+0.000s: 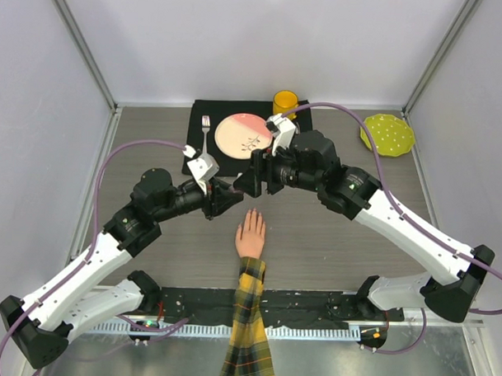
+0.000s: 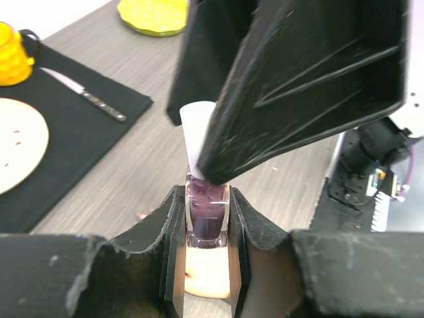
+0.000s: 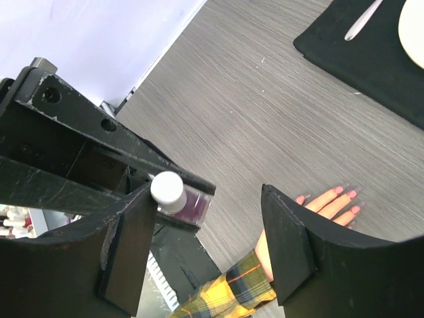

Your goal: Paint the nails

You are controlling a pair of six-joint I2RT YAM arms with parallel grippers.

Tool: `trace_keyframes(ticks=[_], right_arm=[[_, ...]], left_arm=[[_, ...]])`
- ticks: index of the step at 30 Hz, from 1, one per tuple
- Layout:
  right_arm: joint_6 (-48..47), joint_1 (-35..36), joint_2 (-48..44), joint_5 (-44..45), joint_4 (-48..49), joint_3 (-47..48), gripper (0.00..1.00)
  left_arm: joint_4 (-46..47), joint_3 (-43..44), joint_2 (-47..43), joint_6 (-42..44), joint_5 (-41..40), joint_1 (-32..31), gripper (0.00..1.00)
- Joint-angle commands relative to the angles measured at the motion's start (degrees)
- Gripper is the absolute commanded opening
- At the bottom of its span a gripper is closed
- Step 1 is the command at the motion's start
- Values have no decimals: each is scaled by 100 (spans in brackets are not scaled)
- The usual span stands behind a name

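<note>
I find the left gripper [image 2: 207, 199] closed on a small purple bottle [image 2: 207, 218], 1 finger pressed to each side of the glass. The bottle lies roughly level, its white cap [image 2: 197, 129] clear beyond the fingers.

The right gripper [image 3: 207, 195] meets it from the opposite side with its jaws wide apart and nothing clamped between them. In the right wrist view the cap sits just beside the tip of 1 of its 2 fingers [image 3: 126, 252], and the other finger is well apart from it. In the left wrist view that finger overlaps the cap, and I cannot tell whether they touch.

The nails [image 3: 338, 191] show pink at the fingertips of the mannequin hand [image 1: 251, 235]. It lies flat, back up, on the grey table [image 1: 315, 248], just on the near side of the 2 grippers. Its plaid sleeve [image 1: 248, 320] runs back to the near edge. The bottle is held above the fingers.

Beyond the grippers a black mat [image 1: 221, 111] carries a plate [image 1: 236, 135], a fork [image 1: 206, 129], a knife [image 2: 86, 98] and a yellow mug [image 1: 285, 101]. A yellow dotted dish [image 1: 388, 133] sits on the table further right
</note>
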Motion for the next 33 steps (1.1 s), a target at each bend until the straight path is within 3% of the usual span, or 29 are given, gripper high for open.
trace_keyframes(ticks=[1, 16, 21, 24, 33], right_arm=[[240, 40, -32, 169, -175, 339, 67], [82, 164, 126, 213, -34, 506, 64], [47, 164, 205, 266, -122, 655, 49], [38, 164, 266, 257, -139, 761, 45], [20, 172, 416, 82, -254, 902, 44]], left_arm=[[226, 51, -22, 184, -355, -17, 0], [147, 33, 57, 192, -470, -17, 0], [103, 50, 92, 227, -435, -17, 0], [77, 59, 119, 245, -391, -17, 0], [6, 59, 101, 333, -347, -17, 0]])
